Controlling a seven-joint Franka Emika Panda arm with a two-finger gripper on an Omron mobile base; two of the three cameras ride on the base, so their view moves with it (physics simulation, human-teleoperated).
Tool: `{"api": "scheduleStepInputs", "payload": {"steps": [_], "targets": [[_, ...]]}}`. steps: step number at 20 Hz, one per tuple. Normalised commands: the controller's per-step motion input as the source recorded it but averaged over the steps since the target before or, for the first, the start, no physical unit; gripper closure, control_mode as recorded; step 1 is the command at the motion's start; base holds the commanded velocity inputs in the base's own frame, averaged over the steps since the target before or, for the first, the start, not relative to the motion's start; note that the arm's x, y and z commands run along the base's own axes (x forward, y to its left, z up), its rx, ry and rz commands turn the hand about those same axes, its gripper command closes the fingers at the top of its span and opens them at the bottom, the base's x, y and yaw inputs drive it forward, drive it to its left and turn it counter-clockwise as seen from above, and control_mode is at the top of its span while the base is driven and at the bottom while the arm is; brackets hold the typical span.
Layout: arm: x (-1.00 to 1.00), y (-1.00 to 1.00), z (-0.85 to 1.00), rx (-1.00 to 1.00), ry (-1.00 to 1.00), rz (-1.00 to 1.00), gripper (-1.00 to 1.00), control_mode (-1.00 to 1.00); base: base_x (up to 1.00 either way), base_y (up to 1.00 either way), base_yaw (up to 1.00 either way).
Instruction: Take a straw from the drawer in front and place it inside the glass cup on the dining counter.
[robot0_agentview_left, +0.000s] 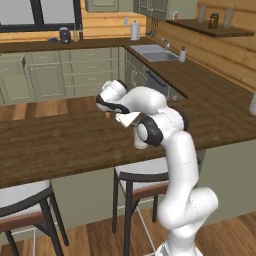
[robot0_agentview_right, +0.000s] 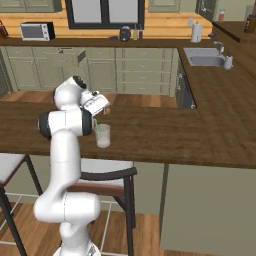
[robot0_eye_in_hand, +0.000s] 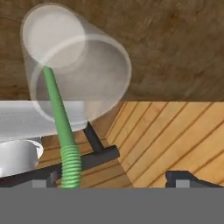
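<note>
Item: straw (robot0_eye_in_hand: 57, 109), green, leaning inside glass cup (robot0_eye_in_hand: 78, 65), directly under your gripper (robot0_eye_in_hand: 118, 179). Cup upright near edge of dining counter (robot0_agentview_right: 165, 135). Your gripper's jaws spread wide, holding nothing. Stool (robot0_agentview_right: 107, 175) below counter edge.

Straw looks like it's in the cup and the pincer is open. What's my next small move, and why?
Probably lift the pincer straight up and clear. The straw already stands in the glass cup on the dining counter, its lower end at the cup's bottom, and the jaws stand wide apart, gripping nothing. A sideways pull risks knocking the straw's ribbed top or tipping the cup.
</note>
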Motion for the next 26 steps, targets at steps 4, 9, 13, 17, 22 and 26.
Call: {"api": "scheduleStepInputs", "payload": {"steps": [4,9,13,17,22,26], "targets": [[-0.26,0.0,0.02,0.21,0.0,-0.08,-1.0,-1.0,0.0,0.0,0.0],[-0.26,0.0,0.01,0.22,0.0,-0.08,-1.0,-1.0,0.0,0.0,0.0],[-0.02,-0.01,0.0,0.17,0.0,-0.09,-1.0,-1.0,0.0,0.0,0.0],[0.0,0.0,0.0,0.11,0.0,-0.08,-1.0,-1.0,0.0,0.0,0.0],[0.1,-0.03,0.0,0.05,0.0,-0.09,-1.0,-1.0,0.0,0.0,0.0],[0.18,-0.09,-0.02,0.03,0.0,-0.08,-1.0,-1.0,0.0,0.0,0.0]]}}
